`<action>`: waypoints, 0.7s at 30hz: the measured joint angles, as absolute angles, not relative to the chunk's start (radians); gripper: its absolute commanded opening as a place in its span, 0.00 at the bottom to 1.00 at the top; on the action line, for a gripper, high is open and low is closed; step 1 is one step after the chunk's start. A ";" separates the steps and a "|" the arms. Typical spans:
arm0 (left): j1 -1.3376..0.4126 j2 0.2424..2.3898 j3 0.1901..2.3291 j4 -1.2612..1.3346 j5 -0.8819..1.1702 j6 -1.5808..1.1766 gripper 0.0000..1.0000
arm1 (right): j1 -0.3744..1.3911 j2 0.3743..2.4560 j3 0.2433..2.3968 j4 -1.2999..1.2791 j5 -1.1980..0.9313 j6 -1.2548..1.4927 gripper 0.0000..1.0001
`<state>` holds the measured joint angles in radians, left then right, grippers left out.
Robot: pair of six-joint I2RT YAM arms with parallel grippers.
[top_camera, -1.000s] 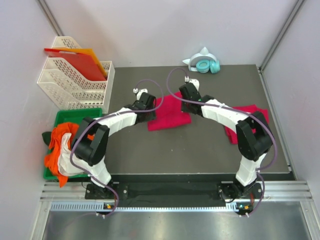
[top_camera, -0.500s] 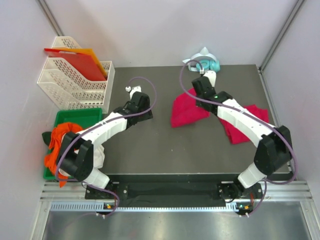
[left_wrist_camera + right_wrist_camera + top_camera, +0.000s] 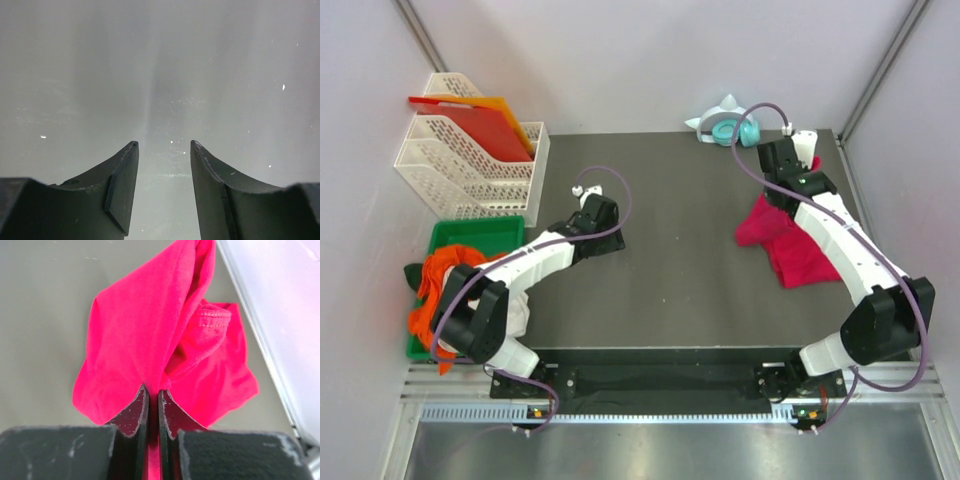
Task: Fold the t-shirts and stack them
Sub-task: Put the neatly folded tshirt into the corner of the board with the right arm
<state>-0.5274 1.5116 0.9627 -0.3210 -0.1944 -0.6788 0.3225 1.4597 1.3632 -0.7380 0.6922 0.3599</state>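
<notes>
Since a second ago, the right gripper [image 3: 778, 190] has carried the shirt [image 3: 760, 222] from the middle of the table [image 3: 670, 290] over to its far right side. The left gripper [image 3: 605, 232] has stayed open and empty, moving only a little.

From above, we see the shirt hanging bunched from the right gripper. Its lower folds overlap a second shirt [image 3: 808, 262], which lies flat near the table's right edge. The left gripper sits over bare table left of centre, well apart from both shirts. At the far left stand white paper trays [image 3: 470, 165] holding red-orange sheets [image 3: 480, 125]. Nearer, beside the table, a green bin [image 3: 485, 232] holds orange and white cloth [image 3: 440, 285]. Teal headphones [image 3: 730, 130] rest at the far edge.

On the left wrist camera, the left gripper [image 3: 162, 150] has its fingers moderately apart, with nothing between them but the grey table [image 3: 160, 75].

On the right wrist camera, the right gripper [image 3: 153, 395] is pinched nearly closed on a fold of the shirt [image 3: 135, 330], which drapes away from the fingers over the table [image 3: 40, 315]. A stitched hem [image 3: 215, 315] shows on the right. We cannot tell whether that part belongs to the held shirt or the one beneath.
</notes>
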 measured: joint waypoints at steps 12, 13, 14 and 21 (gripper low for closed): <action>-0.553 1.512 0.944 -0.309 -0.136 -0.678 0.49 | 0.324 1.402 1.425 -0.867 0.708 0.309 0.00; -0.556 1.512 0.944 -0.309 -0.133 -0.678 0.49 | 0.322 1.402 1.429 -0.880 0.720 0.307 0.00; -0.558 1.512 0.944 -0.308 -0.129 -0.678 0.49 | 0.319 1.402 1.429 -0.890 0.730 0.307 0.00; -0.564 1.512 0.944 -0.309 -0.107 -0.673 0.49 | 0.244 1.404 1.376 -0.937 0.764 0.335 0.00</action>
